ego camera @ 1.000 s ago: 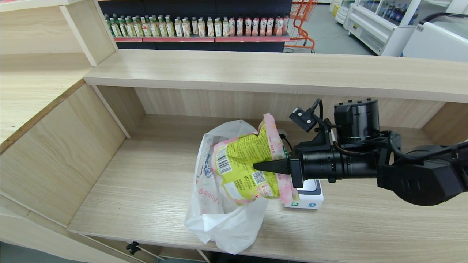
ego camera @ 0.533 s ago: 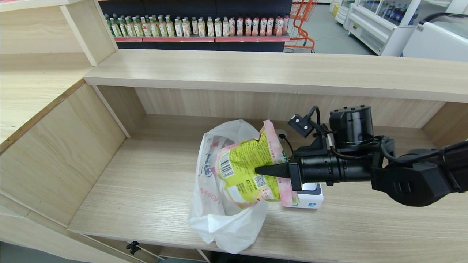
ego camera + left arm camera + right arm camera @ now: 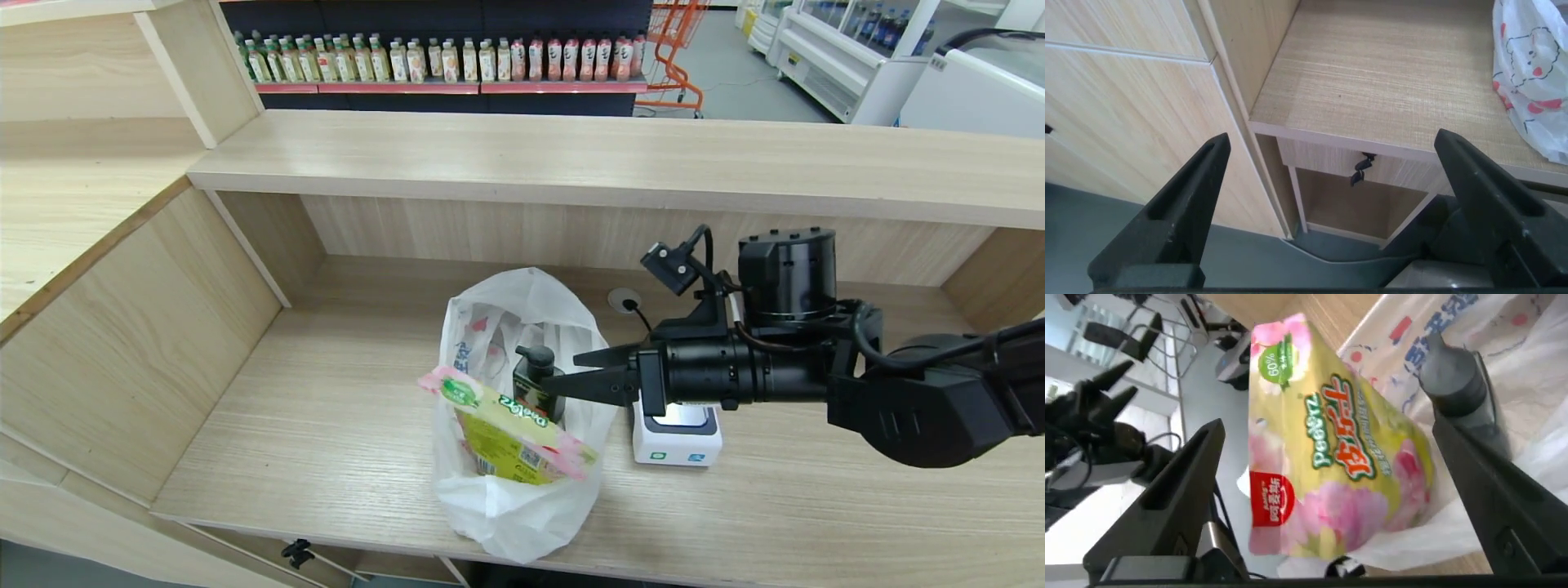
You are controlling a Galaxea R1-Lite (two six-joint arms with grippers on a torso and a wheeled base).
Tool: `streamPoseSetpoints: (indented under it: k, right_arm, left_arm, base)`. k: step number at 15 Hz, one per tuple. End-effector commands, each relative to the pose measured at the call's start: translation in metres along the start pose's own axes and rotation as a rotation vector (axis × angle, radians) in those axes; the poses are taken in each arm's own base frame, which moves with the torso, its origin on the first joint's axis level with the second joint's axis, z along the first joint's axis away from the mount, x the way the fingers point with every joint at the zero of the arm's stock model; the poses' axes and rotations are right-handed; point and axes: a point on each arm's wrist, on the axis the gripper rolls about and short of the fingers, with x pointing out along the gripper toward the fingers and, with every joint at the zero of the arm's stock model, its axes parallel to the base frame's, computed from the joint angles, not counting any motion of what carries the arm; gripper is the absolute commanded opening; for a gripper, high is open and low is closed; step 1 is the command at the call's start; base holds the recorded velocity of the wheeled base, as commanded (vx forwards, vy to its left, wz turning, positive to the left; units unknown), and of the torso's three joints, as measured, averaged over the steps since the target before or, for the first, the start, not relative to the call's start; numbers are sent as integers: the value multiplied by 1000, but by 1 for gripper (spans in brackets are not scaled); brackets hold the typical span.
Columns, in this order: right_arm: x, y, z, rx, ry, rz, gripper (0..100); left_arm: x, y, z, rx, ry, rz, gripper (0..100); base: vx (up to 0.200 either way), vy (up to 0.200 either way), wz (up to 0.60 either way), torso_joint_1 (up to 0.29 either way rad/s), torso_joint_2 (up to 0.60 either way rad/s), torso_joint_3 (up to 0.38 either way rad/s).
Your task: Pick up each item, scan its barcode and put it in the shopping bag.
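Lower middle of the head view: the yellow-and-pink snack pouch (image 3: 510, 429) is seen lying tilted across the mouth of the white shopping bag (image 3: 498, 514), partly inside and not gripped. A dark pump bottle (image 3: 535, 377) is stood in the bag just behind it. The right gripper (image 3: 560, 377) is held at the bag's right side, jaws spread with nothing between them. The white scanner (image 3: 676, 441) is sat under that arm. The left gripper (image 3: 1333, 139) is splayed wide too, empty, by the front edge of the counter (image 3: 1372, 73).
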Motion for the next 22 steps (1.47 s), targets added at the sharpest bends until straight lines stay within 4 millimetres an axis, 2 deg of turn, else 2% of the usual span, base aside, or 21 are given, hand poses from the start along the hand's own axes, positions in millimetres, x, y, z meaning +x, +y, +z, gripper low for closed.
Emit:
streamPoseSetpoints:
  k: [1, 3, 4, 6, 7, 8, 10, 11, 12, 13, 14, 15, 16, 17, 18, 19, 20, 22]
  right_arm:
    - [0, 7, 7, -2, -29, 19, 100]
    - [-12, 16, 15, -3, -60, 20, 100]
    - [-24, 23, 20, 2, -84, 13, 100]
    - [-62, 45, 26, 18, -147, -2, 100]
    - [-95, 66, 26, -12, -202, -18, 100]
    - [-117, 77, 22, -27, -239, -61, 100]
    - [-151, 79, 12, -36, -275, -223, 100]
    - [-186, 82, -5, -109, -237, -484, 100]
    - [-203, 87, -27, -137, -198, -752, 100]
    - [-209, 92, -37, -140, -200, -841, 100]
    - [-225, 113, -88, -115, -217, -1057, 100]
    - [-234, 125, -129, -118, -239, -1159, 100]
    - [-239, 133, -159, -130, -275, -1221, 100]
    - [-240, 137, -176, -149, -291, -1246, 100]
    - [-241, 142, -210, -198, -352, -1283, 100]
    - [-242, 147, -215, -215, -390, -1309, 100]
    - [-241, 153, -234, -192, -377, -1329, 100]
    - [-243, 156, -234, -266, -447, -1300, 100]
  left_arm:
    - [0, 0, 0, 0, 0, 2, 100]
    - [0, 0, 0, 0, 0, 2, 100]
    - [0, 0, 0, 0, 0, 2, 100]
    - [0, 0, 0, 0, 0, 2, 100]
    - [0, 0, 0, 0, 0, -1, 100]
    - [0, 0, 0, 0, 0, -1, 100]
    - [0, 0, 0, 0, 0, 0, 100]
    - [0, 0, 0, 0, 0, 0, 100]
    - [0, 0, 0, 0, 0, 2, 100]
    - [0, 0, 0, 0, 0, 0, 100]
    - [0, 0, 0, 0, 0, 2, 100]
    - [0, 0, 0, 0, 0, 2, 100]
    - [0, 0, 0, 0, 0, -1, 100]
    - [0, 0, 0, 0, 0, 0, 100]
    - [0, 0, 0, 0, 0, 2, 100]
    - [0, 0, 0, 0, 0, 0, 100]
    - [0, 0, 0, 0, 0, 0, 100]
    - [0, 0, 0, 0, 0, 0, 100]
  base:
    - [0, 0, 0, 0, 0, 0]
    - [0, 0, 0, 0, 0, 0]
    - [0, 0, 0, 0, 0, 0]
    - [0, 0, 0, 0, 0, 0]
    - [0, 0, 0, 0, 0, 0]
    - [0, 0, 0, 0, 0, 0]
    - [0, 0, 0, 0, 0, 0]
    - [0, 0, 0, 0, 0, 0]
    - [0, 0, 0, 0, 0, 0]
    - [0, 0, 0, 0, 0, 0]
    - [0, 0, 0, 0, 0, 0]
    - [0, 0, 0, 0, 0, 0]
    - [0, 0, 0, 0, 0, 0]
    - [0, 0, 0, 0, 0, 0]
    - [0, 0, 0, 0, 0, 0]
    - [0, 0, 0, 0, 0, 0]
    - [0, 0, 0, 0, 0, 0]
    - [0, 0, 0, 0, 0, 0]
